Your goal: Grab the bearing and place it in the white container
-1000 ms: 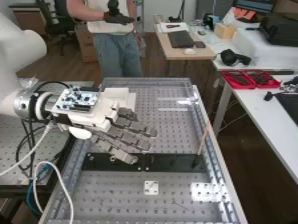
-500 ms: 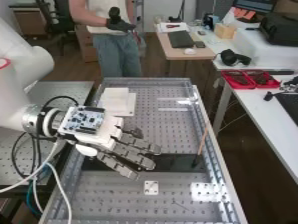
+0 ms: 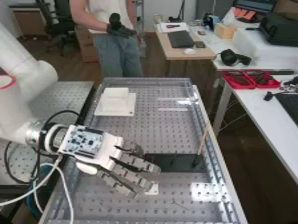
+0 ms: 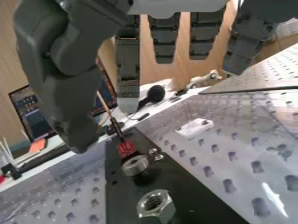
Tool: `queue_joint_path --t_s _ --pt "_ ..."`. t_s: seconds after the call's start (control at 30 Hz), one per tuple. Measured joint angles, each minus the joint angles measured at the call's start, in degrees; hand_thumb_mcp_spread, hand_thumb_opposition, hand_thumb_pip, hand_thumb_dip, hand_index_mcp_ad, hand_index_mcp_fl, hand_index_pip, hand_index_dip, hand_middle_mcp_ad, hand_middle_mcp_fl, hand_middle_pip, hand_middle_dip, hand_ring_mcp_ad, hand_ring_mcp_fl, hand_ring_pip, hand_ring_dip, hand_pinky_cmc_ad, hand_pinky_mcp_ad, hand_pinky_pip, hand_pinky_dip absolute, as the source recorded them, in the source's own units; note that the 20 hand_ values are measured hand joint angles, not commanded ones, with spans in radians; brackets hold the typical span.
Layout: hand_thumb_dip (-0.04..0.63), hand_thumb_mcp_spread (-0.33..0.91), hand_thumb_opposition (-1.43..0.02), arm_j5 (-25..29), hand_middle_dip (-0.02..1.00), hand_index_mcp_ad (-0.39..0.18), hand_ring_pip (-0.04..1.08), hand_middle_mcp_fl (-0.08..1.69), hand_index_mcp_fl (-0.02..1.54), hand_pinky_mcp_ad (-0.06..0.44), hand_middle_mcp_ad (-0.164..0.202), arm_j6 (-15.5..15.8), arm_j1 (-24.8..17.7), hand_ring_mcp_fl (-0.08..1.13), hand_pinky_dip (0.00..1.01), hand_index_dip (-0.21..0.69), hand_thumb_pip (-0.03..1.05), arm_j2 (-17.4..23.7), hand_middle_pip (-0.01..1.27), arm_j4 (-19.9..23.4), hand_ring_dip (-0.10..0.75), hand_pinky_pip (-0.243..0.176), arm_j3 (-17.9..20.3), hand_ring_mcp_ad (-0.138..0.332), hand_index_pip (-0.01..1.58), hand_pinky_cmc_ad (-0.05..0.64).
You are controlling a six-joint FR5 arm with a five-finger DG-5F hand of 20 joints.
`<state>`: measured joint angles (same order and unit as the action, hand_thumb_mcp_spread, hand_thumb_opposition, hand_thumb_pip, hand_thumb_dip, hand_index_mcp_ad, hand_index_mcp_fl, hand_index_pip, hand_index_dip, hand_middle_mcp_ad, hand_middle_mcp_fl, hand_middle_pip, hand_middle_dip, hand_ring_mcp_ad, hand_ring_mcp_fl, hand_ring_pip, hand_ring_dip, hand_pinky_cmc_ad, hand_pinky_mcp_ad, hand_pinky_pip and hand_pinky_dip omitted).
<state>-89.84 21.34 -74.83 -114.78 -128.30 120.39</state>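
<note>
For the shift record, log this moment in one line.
hand: open, over perforated grey bench; silver round bearing: on black rectangular plate; white square container: on bench; placing: not done

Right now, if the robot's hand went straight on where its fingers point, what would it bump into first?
The hand would probably meet the small white plate by its fingertips first. How high it hangs is unclear, so it might pass over.
</note>
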Motion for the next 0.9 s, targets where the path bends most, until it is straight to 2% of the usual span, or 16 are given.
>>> queue_joint_path --t_s 0.33,0.53,0.9 --pt "0.236 0.4 -0.83 1.1 0.13 -0.059 0.09 -0.01 -0.01 0.314 0.099 -0.8 0.0 0.0 0.18 0.229 0.55 -1.9 0.13 6.0 0.026 -0.091 0.9 0.178 1.38 0.407" --pt "0.236 0.4 -0.84 1.9 0.13 -0.059 0.09 -0.01 -0.01 0.312 0.099 1.2 -0.7 0.0 0.18 0.225 0.55 -2.3 0.13 5.6 0.026 -0.091 0.7 0.178 1.4 0.407" --pt "0.236 0.4 -0.84 3.3 0.12 -0.059 0.09 -0.01 0.0 0.312 0.099 0.4 -1.2 0.0 0.18 0.218 0.56 -2.8 0.13 6.9 0.026 -0.091 0.9 0.18 1.44 0.407"
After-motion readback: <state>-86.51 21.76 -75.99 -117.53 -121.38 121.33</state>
